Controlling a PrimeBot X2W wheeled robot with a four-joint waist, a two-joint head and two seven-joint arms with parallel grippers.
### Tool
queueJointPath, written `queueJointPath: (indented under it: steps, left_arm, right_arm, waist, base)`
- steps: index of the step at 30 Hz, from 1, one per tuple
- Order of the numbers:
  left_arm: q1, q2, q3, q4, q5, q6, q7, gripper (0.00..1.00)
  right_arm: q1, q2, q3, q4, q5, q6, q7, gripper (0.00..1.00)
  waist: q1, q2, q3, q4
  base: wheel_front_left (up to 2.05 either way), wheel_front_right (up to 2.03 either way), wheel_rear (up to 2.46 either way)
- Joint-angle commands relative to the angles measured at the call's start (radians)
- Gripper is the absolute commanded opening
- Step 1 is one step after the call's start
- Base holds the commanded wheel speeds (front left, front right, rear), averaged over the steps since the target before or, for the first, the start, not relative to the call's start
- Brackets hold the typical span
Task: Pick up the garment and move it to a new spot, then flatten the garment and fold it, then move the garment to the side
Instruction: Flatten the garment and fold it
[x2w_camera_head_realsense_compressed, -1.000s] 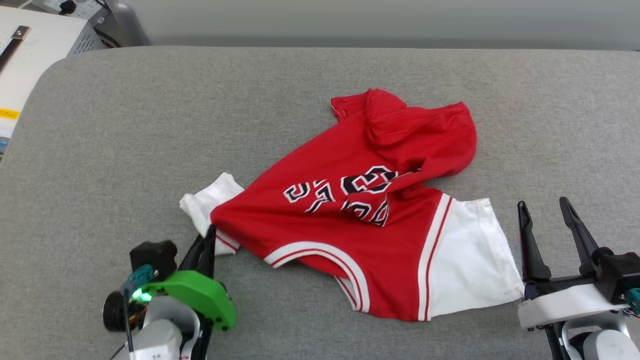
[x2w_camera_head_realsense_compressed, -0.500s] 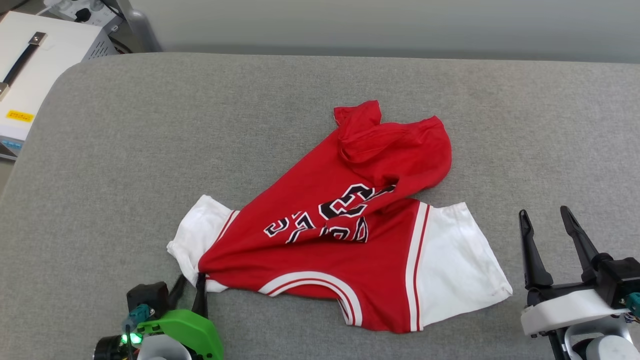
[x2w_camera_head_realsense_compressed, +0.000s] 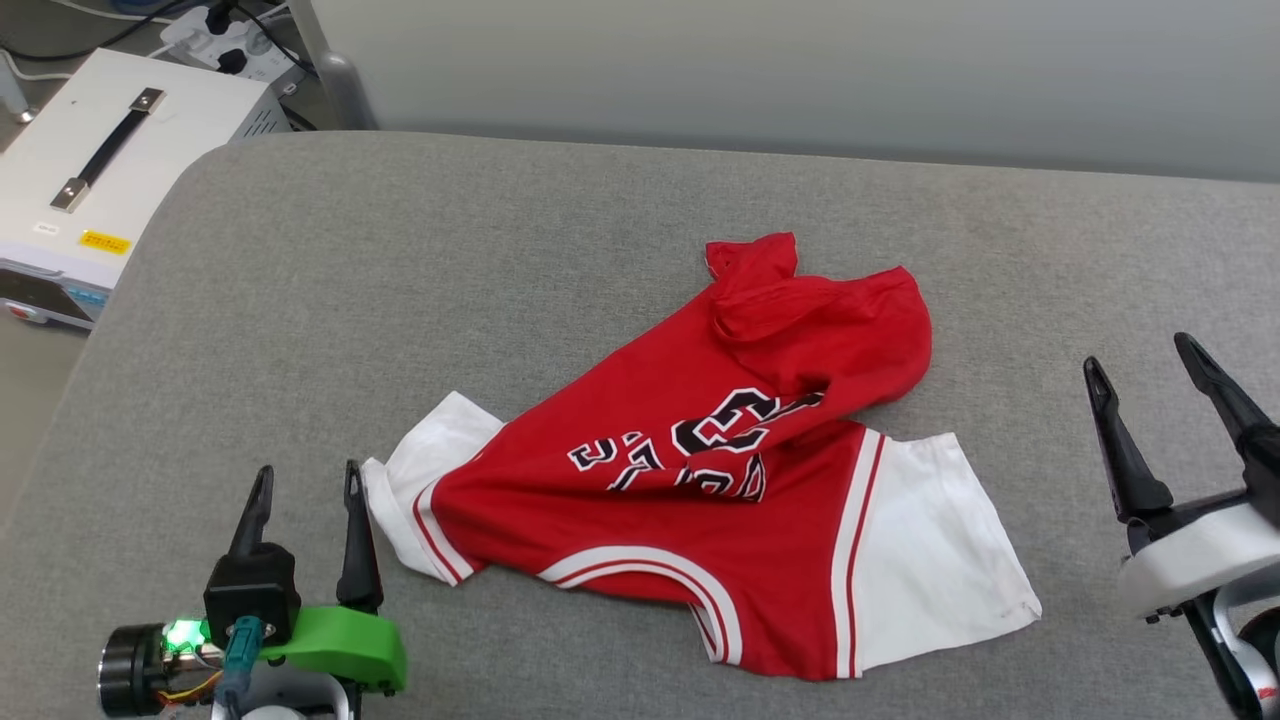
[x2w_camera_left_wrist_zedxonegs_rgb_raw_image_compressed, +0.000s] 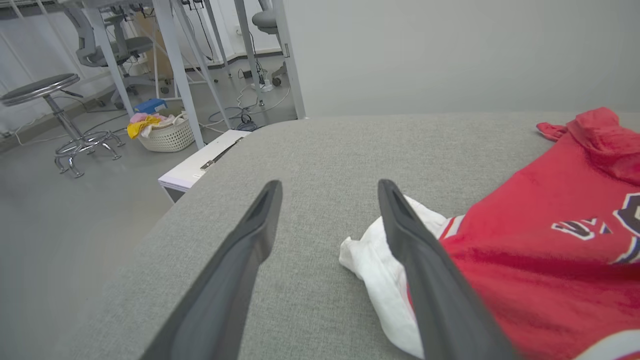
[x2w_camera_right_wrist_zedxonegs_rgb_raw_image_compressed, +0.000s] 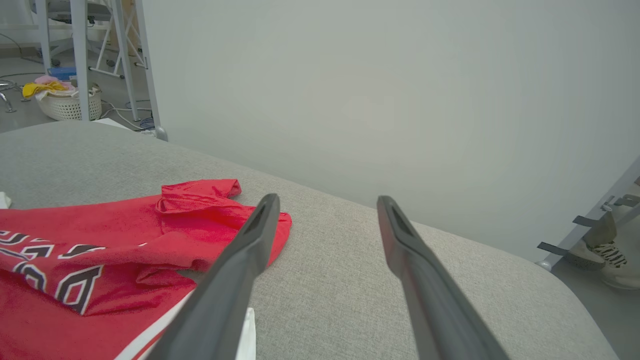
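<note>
Grey woven-fabric tabletop (x2w_camera_head_realsense_compressed: 400, 260), rounded corners. Garment (x2w_camera_head_realsense_compressed: 700, 470) lies rumpled at centre, collar toward robot, hem bunched over lettering. Soft red knit, white sleeves, striped trim. Left end effector (x2w_camera_head_realsense_compressed: 307, 470) open, empty, just beside white sleeve. Right end effector (x2w_camera_head_realsense_compressed: 1138, 352) open, empty, apart from cloth. Likely flattening step; next move calls for pinching right sleeve's cuff, drawing it out smooth.

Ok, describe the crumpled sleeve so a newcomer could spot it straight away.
On the grey padded table, a red shirt lies rumpled near the middle. The sleeve is the white one at the shirt's end beside the left gripper. It is small and bunched up, whereas the other white sleeve lies flat and spread wide.
</note>
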Motion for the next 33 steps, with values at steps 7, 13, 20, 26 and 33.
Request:
queueJointPath:
  steps: [7,13,20,26,33]
  left_arm:
    - [0.024,-0.018,0.019,-0.166,0.147,0.025,0.001,1.00]
    - [0.023,-0.042,0.029,-0.213,0.187,0.022,0.001,1.00]
    - [0.004,-0.074,0.023,-0.222,0.213,0.003,0.001,1.00]
    - [-0.025,-0.105,0.012,-0.212,0.230,-0.013,0.001,1.00]
    - [-0.042,-0.125,0.016,-0.199,0.244,-0.025,0.001,1.00]
  right_arm:
    - [-0.038,-0.253,0.213,-0.079,0.182,-0.001,0.444,1.00]
    - [-0.046,-0.362,0.320,-0.067,0.315,-0.001,0.669,1.00]
    - [-0.072,-0.385,0.383,0.013,0.354,-0.001,0.709,1.00]
    - [-0.099,-0.366,0.458,0.134,0.354,-0.001,0.685,1.00]
    - [-0.108,-0.322,0.579,0.285,0.386,-0.001,0.635,1.00]
  waist:
    - [0.0000,0.0000,-0.007,0.022]
    - [0.0000,0.0000,0.012,0.038]
    - [0.0000,0.0000,0.063,0.067]
    - [0.0000,0.0000,0.112,0.090]
    - [0.0000,0.0000,0.135,0.096]
  base:
    - [0.00,0.00,0.00]
    - [0.00,0.00,0.00]
    - [0.00,0.00,0.00]
    - [0.00,0.00,0.00]
    - [0.00,0.00,0.00]
